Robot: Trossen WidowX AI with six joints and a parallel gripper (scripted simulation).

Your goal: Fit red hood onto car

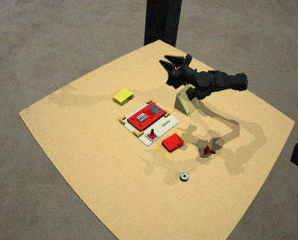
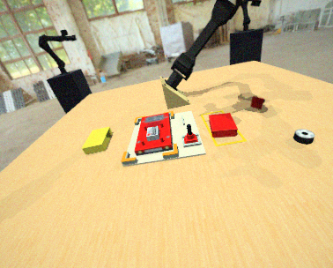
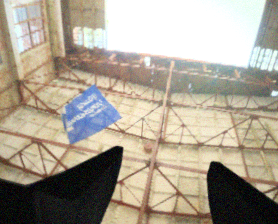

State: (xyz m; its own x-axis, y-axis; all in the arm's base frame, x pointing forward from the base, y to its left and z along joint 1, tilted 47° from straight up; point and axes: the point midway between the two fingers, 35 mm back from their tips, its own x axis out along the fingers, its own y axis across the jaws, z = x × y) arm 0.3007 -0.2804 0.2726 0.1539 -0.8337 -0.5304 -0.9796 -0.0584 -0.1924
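Observation:
The red hood (image 1: 173,142) (image 2: 223,123) lies on the table inside a yellow outlined rectangle (image 2: 231,144), beside the jig. The red chassis (image 1: 135,122) (image 2: 143,145) sits in the pale jig plate (image 1: 170,122) (image 2: 199,150) between orange corner blocks. The grey engine block (image 1: 142,118) (image 2: 152,131) is on its deck; the short pegs are small dark dots around it. My gripper (image 1: 162,59) (image 3: 165,162) is open and empty, high above the table and away from the hood. The wrist view shows only the ceiling between the fingers, and the fingertips are out of frame in the exterior view.
A yellow block (image 1: 123,96) (image 2: 98,140) lies on the far side of the jig from the hood. A red joystick-like piece (image 1: 152,133) (image 2: 189,136) stands on the jig plate. A wheel (image 1: 184,175) (image 2: 304,136), a small dark red part (image 1: 207,150) (image 2: 257,102) and a tan wedge (image 1: 184,103) (image 2: 174,98) are also there.

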